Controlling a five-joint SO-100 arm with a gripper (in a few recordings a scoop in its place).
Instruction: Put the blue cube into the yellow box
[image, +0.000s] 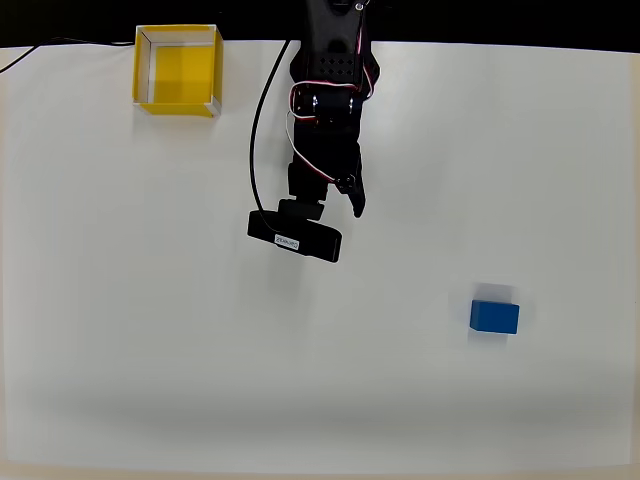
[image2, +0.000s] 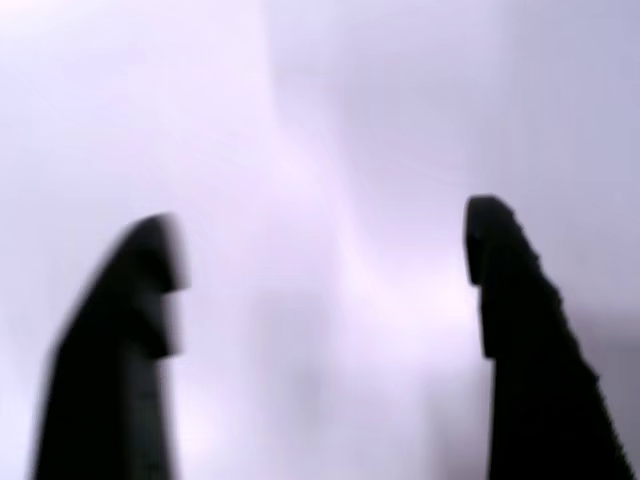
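Note:
The blue cube (image: 494, 316) lies on the white table (image: 150, 330), right of centre and toward the near edge in the overhead view. The yellow box (image: 177, 70) stands open-topped at the far left corner, with nothing inside. My black arm reaches in from the top centre, and its gripper (image: 336, 208) hovers over the middle of the table, well up and left of the cube and right of the box. In the wrist view the gripper (image2: 325, 245) is open: two dark fingers (image2: 520, 300) stand wide apart with only blurred white table between them.
A black cable (image: 256, 130) runs along the arm's left side down to the wrist camera (image: 295, 236). Another thin cable (image: 40, 48) crosses the far left edge. A dark strip (image: 500, 20) borders the table's far side.

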